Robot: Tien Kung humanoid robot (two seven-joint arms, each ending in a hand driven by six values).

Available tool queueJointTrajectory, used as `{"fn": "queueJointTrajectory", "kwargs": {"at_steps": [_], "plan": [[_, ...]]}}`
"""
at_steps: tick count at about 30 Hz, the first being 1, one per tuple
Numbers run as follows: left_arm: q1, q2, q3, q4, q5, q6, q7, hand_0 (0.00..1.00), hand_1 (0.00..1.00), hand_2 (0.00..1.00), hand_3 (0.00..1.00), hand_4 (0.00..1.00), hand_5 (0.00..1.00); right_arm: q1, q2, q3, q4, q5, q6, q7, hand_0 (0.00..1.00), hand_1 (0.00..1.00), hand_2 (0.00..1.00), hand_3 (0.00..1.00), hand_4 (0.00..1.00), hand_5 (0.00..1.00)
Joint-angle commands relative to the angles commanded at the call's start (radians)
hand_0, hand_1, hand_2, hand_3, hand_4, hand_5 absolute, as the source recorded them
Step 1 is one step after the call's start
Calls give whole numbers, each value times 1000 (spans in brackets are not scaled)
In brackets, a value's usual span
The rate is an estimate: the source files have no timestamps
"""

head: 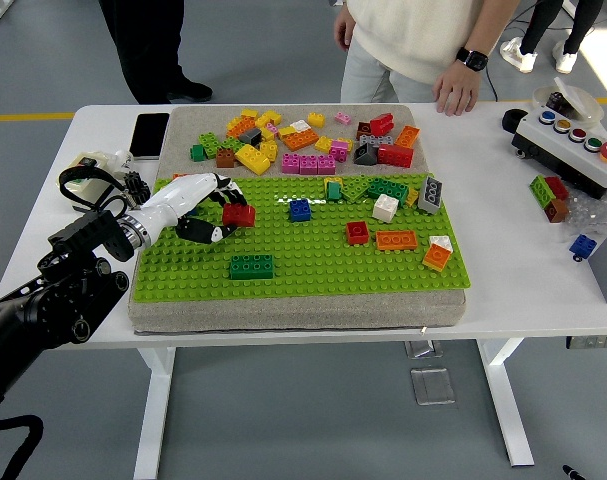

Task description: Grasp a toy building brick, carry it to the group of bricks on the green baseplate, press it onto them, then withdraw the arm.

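Note:
My left hand (215, 212) reaches in from the lower left over the green baseplate (313, 270) and is shut on a red brick (239, 214), held just above the plate's left part. A dark green brick (251, 266) sits on the plate below the hand. Further right on the plate stand a blue brick (300, 209), a red brick (357, 232), an orange brick (396, 240), a white brick (385, 207) and a green cluster (383, 188). A pile of loose bricks (303, 140) lies on the grey mat behind the plate. My right hand is out of view.
A person stands at the far side with one hand (457, 97) resting on the table edge. A black phone (149, 134) lies at the back left. A button box (573, 140) and a few loose bricks (551, 195) are at the right.

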State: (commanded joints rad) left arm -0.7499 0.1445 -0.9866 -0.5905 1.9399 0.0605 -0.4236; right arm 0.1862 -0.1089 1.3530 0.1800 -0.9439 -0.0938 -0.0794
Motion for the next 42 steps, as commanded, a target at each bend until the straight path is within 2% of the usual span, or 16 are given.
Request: {"fn": "queueJointTrajectory", "kwargs": {"at_steps": [2, 19, 27, 32, 42], "plan": [[10, 7, -9, -21, 6, -2, 3, 585, 564, 565, 527, 497, 2, -1, 0, 1, 0, -1, 0, 2, 754, 676, 724, 651, 928, 510], [93, 55, -35, -212, 25, -38, 38, 585, 564, 566, 528, 500, 2, -8, -10, 10, 0, -9, -2, 9, 754, 675, 724, 651, 928, 510], [167, 68, -48, -322, 32, -54, 69, 588, 564, 567, 530, 509, 2, -14, -15, 16, 0, -13, 1, 12, 755, 676, 724, 651, 927, 509], [202, 72, -53, -362, 33, -65, 84, 588, 564, 568, 530, 510, 2, -13, -18, 19, 0, -14, -1, 15, 754, 675, 725, 651, 927, 509], [241, 74, -56, -423, 39, -81, 112, 590, 566, 571, 533, 526, 2, -14, -25, 22, 0, -16, -2, 15, 755, 676, 724, 651, 927, 508]]}}
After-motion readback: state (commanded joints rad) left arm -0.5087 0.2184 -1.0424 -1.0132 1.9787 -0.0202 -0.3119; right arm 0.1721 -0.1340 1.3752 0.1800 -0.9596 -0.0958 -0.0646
